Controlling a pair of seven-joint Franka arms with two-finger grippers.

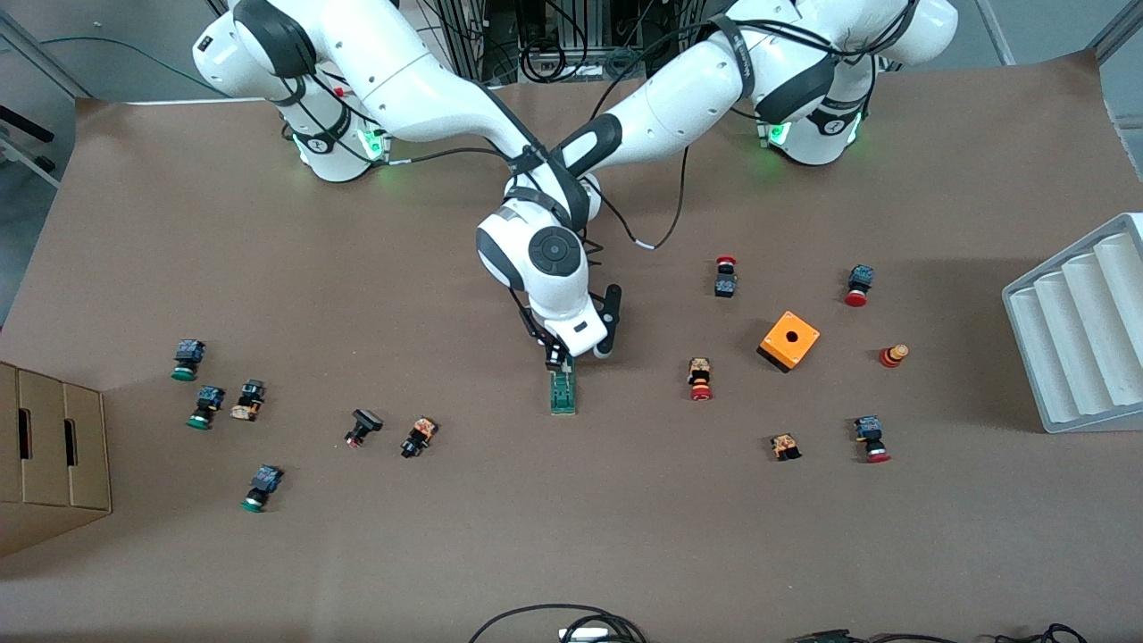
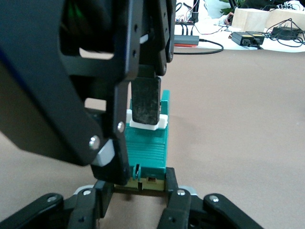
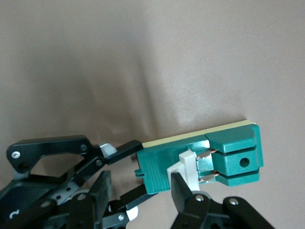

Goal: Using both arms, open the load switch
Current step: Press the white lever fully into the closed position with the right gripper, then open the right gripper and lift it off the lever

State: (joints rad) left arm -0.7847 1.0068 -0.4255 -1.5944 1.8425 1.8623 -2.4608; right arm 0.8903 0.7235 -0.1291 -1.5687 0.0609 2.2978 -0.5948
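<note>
Both arms are reaching to mid-table, the right arm (image 1: 429, 94) crossing over the left arm (image 1: 679, 98). The load switch (image 1: 563, 391) is held up off the table (image 1: 571, 536), directly under both grippers. The left gripper (image 2: 138, 188) is pinching its green end, while the right gripper (image 3: 183, 188) has one finger against its white sliding piece (image 3: 187, 164)

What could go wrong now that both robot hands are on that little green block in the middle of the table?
1. The right gripper has only one finger against the small white sliding piece; that finger could slip off it.
2. The left gripper clamps just one end of the narrow green load switch, so a pull might tilt or drag the block.
3. Both grippers crowd together over the switch and could bump each other.
</note>
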